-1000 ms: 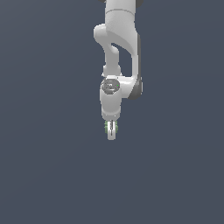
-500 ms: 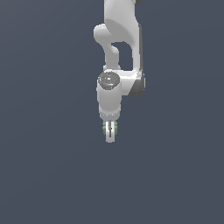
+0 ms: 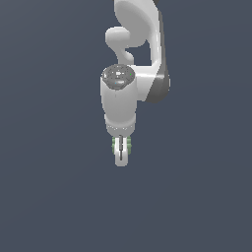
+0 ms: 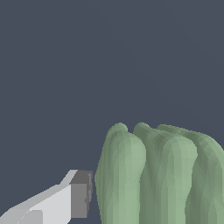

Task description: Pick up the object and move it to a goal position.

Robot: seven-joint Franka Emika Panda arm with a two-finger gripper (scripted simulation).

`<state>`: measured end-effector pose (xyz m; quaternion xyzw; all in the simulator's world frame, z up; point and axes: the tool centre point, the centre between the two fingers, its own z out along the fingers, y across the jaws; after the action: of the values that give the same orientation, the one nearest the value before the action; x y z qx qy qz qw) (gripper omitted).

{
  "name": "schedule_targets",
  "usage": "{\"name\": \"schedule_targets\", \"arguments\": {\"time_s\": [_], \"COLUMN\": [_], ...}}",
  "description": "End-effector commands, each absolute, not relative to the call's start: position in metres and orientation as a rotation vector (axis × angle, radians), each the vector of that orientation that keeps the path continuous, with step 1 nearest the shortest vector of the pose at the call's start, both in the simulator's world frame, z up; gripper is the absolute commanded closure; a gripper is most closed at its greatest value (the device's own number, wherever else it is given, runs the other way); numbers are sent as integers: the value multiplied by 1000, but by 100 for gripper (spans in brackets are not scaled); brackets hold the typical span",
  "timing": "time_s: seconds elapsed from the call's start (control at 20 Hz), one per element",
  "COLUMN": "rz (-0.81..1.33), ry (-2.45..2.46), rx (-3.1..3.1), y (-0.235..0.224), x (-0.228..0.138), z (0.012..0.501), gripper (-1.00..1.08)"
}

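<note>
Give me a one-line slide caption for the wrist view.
Wrist close-up: pale green ribbed object beside one grey-padded gripper finger against a plain dark background.

Flat even simulator light, sharp focus, no cast shadows, no glare

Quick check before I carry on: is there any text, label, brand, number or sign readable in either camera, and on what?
None. No readable text, label, number or sign shows in either view.
The hand is plain white, with no marking.
The pale green ribbed object bears no print.
The round grey cap on the arm's joint shows a mottled pattern with small green specks, but nothing that reads as letters or digits.
</note>
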<state>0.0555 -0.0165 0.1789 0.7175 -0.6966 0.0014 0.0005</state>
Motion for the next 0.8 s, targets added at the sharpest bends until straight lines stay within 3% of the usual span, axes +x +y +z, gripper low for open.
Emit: {"name": "schedule_targets", "arguments": {"time_s": [0.0,0.75], "rz": [4,1], "ry": [-2187,-2186], "rx": [2253,2255], "y": [-18,-24], "x": [67,121], "z": [195,265], "gripper": [108,108]}}
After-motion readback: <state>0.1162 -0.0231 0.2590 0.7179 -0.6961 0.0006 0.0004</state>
